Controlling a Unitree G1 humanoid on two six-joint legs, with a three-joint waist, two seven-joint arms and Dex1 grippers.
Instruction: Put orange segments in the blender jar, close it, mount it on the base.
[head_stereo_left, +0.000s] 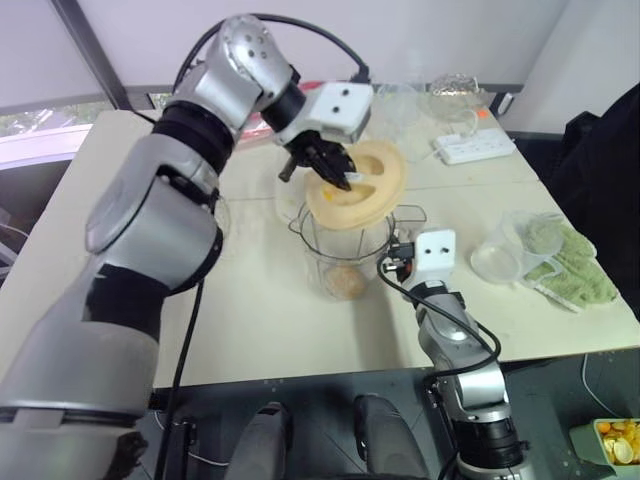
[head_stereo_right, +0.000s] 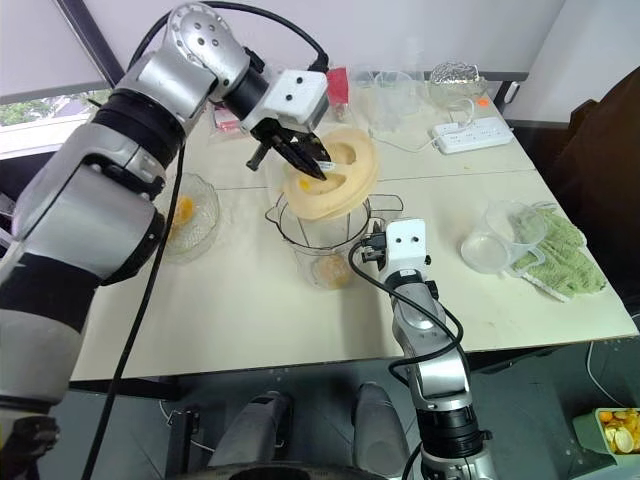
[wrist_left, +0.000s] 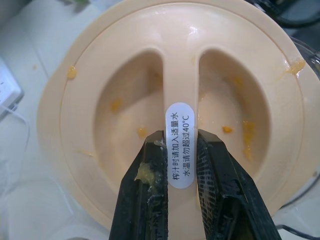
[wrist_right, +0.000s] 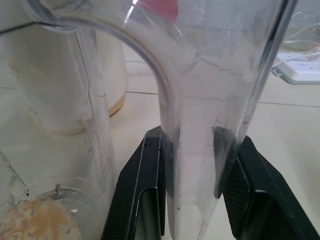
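Spreading across most of the head views, a pale cream desk (head_stereo_right: 250, 300) is seen, its top split by thin seams into panels. Behind it a light wall and a window with a dark slanted frame bar (head_stereo_right: 85, 50) are visible, and dark floor lies below the near edge.

Near the middle of the desk the blender jar (head_stereo_right: 325, 245) is stood upright, with orange segments (head_stereo_right: 335, 270) gathered at its bottom. Its clear side handle (wrist_right: 200, 150) is clamped between the two black fingers of the right hand (wrist_right: 195, 165), which is held level just above the desk on the jar's near right side. A flat cream lid (head_stereo_right: 330, 180) is carried tilted over the jar's mouth, its lower edge at the rim; the centre rib of the lid, where a white sticker is stuck, is pinched by the nearly closed left hand (wrist_left: 180, 170). Specks of orange pulp are spread on the lid and on the left fingers.

To the robot's left a scalloped glass dish (head_stereo_right: 190, 215) with a few orange pieces is placed. At the far edge a white power strip (head_stereo_right: 470, 135), clear glassware (head_stereo_right: 455, 80) and a red item (head_stereo_right: 338, 88) are set. On the right side a clear plastic tub (head_stereo_right: 500, 235) is laid beside a green cloth (head_stereo_right: 555, 255). Through the jar wall in the right wrist view, the base (wrist_right: 75, 80) is seen on the desk behind the jar. At the lower right corner, off the desk, a bin with orange peel (head_stereo_right: 615, 432) is seen.
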